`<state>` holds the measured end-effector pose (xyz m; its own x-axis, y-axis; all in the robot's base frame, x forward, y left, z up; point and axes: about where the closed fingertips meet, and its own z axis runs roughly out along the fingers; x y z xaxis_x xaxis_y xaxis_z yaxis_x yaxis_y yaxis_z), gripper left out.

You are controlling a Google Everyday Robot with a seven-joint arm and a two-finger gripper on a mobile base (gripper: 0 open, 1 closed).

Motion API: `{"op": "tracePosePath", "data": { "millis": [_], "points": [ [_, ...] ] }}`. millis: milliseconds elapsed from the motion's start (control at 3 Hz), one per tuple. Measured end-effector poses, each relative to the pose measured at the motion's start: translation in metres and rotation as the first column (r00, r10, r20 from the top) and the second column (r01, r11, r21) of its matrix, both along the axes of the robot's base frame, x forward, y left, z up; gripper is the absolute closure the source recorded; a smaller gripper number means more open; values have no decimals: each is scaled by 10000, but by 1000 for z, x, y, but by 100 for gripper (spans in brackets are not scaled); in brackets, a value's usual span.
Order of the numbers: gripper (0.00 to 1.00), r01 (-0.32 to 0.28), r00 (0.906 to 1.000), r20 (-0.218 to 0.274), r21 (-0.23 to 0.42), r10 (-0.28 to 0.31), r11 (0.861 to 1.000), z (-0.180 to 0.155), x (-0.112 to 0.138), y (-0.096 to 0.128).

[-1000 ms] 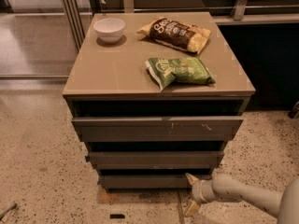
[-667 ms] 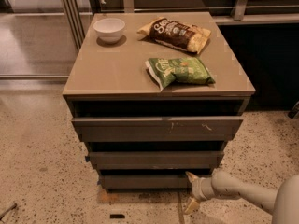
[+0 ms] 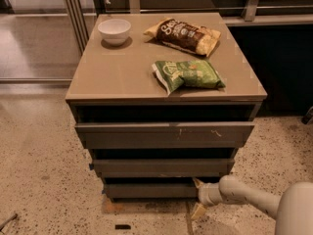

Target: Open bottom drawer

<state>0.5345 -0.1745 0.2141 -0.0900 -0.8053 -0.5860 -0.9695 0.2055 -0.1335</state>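
Camera view shows the cream two-finger gripper (image 3: 198, 197) low at the right end of the bottom drawer (image 3: 151, 190), the narrow dark grey flat front nearest the speckled floor (image 3: 44, 180), which looks barely out from the grey cabinet (image 3: 122, 72). Its fingers (image 3: 197, 182) stand apart, one at the front's top edge and one below it, so the step in hand looks like taking hold. Next, I judge, it must close on that edge and pull straight outward.
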Motion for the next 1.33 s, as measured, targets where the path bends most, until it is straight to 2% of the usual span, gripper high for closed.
{"op": "tracePosePath", "data": {
  "millis": [333,667,1333],
  "points": [
    [0,-234,9997,-91,206,236,9995,-11,17,15],
    [0,-313,9993,-216,136,316,9994,-19,21,20],
    [0,-179,9978,-637,-62,174,9998,-47,16,17]
  ]
}}
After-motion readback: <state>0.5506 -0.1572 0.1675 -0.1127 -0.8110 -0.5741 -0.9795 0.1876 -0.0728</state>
